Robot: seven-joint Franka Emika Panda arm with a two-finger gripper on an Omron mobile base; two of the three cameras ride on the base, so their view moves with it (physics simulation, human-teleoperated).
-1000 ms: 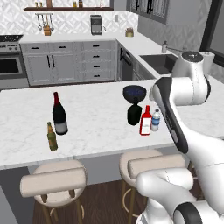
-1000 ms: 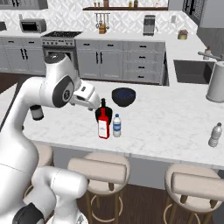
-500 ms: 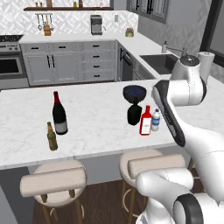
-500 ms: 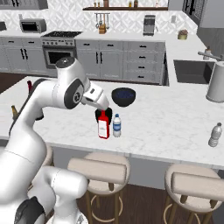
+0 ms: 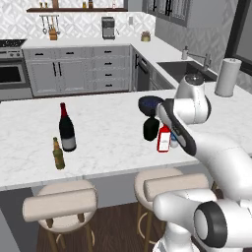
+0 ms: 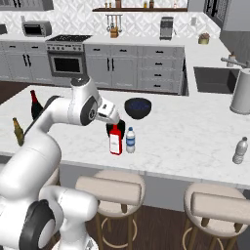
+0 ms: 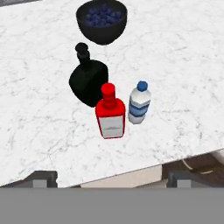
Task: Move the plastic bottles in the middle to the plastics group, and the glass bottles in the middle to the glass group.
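Jaws stood wide apart with nothing between them: in the hand view the two finger tips [image 7: 43, 177] sat far to either side at the bottom, and the gripper [image 7: 111, 181] hung above the middle cluster, touching none of it. Below me on the counter [image 7: 183, 78] stood the red bottle [image 7: 110, 114], upright, with the small plastic bottle [image 7: 139, 103] just beside it on one side and the black bottle [image 7: 89, 82] touching or nearly touching it behind. The dark blue bowl [image 7: 101, 21] sat farther back, apart from them.

I judged the red bottle to be my pick, since it lay most nearly under the hand. The crowding was the difficulty. I would have wanted the fingers set across its flat body, turned so that neither tip came down on the plastic bottle or the black one, and closed below the cap on the labelled part. A straight lift before any sideways travel seemed wise.

Its destination, the wine bottle [image 5: 66, 128] and beer bottle [image 5: 58, 154], stood well apart toward the other end.
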